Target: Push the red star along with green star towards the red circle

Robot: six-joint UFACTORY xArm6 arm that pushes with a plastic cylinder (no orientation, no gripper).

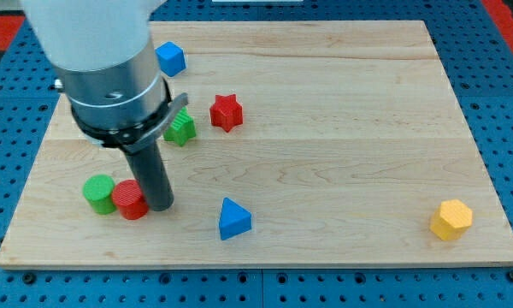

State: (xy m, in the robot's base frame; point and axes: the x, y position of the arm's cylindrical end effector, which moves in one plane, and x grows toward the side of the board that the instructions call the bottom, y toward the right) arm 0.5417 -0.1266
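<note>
The red star (227, 111) sits on the wooden board left of centre, near the view's top. The green star (181, 128) lies just to its left, partly behind the arm's body. The red circle (130, 199) lies at the lower left, touching the green circle (98, 192) on its left. My tip (161, 206) rests on the board right beside the red circle's right edge, well below both stars.
A blue cube (170, 58) sits at the upper left. A blue triangle (233, 219) lies near the bottom centre. A yellow hexagon (451, 219) sits at the lower right. The arm's large body (111, 77) hides the board's upper left part.
</note>
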